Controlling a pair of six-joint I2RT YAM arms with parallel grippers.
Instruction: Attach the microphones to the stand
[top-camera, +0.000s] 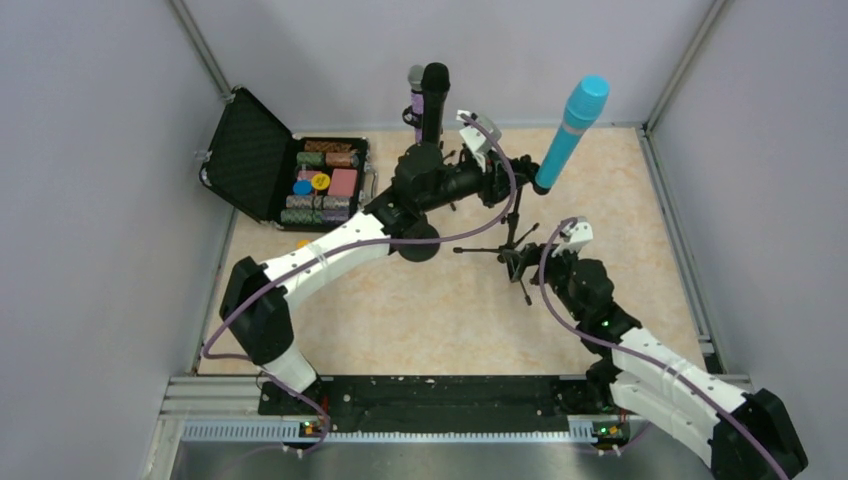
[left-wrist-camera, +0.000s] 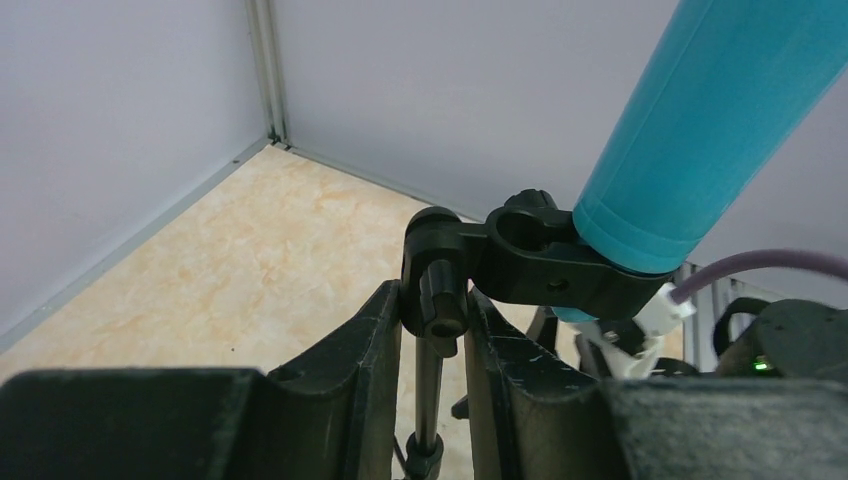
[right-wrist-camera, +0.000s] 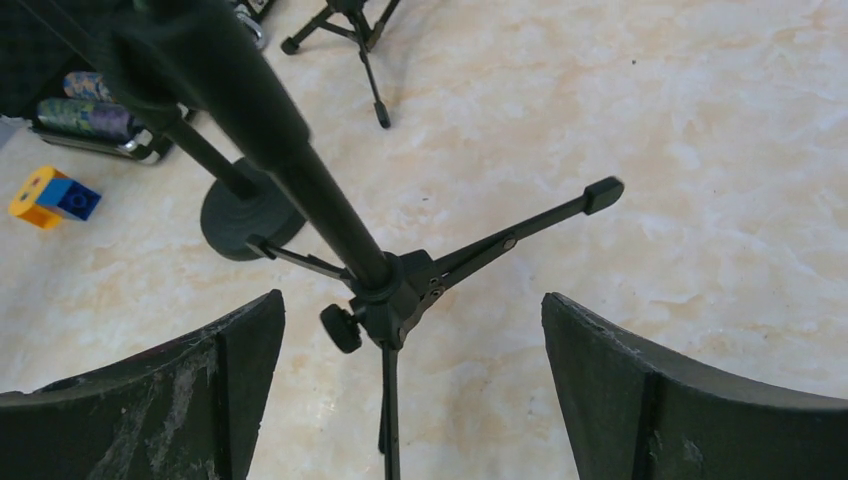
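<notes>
The top view is showing all three microphones standing along the upper middle of the frame. The all light blue stick microphone (top-camera: 571, 128) is leaning, head up and to the right. The matte black microphone (top-camera: 434, 100) is standing upright left of it, and the purple microphone with a silver mesh head (top-camera: 416, 100) is peeking out just behind the black one.

Only the left wrist view is showing the hold. The left gripper (left-wrist-camera: 437, 330) is pinching narrowly on the black swivel knob (left-wrist-camera: 440, 300) beside the black plastic clip (left-wrist-camera: 560, 265). The blue microphone's lower end is sitting in this clip, filling the upper right of that frame.

The right wrist view is showing the foot of the black tripod stand (right-wrist-camera: 400, 290), at lower centre of the frame. The right gripper (right-wrist-camera: 410, 300) is hanging wide apart around it, its fingers (right-wrist-camera: 240, 350) touching nothing. At far left an orange and blue toy block (right-wrist-camera: 50, 195) is lying on the marbled beige tabletop (right-wrist-camera: 700, 150).
</notes>
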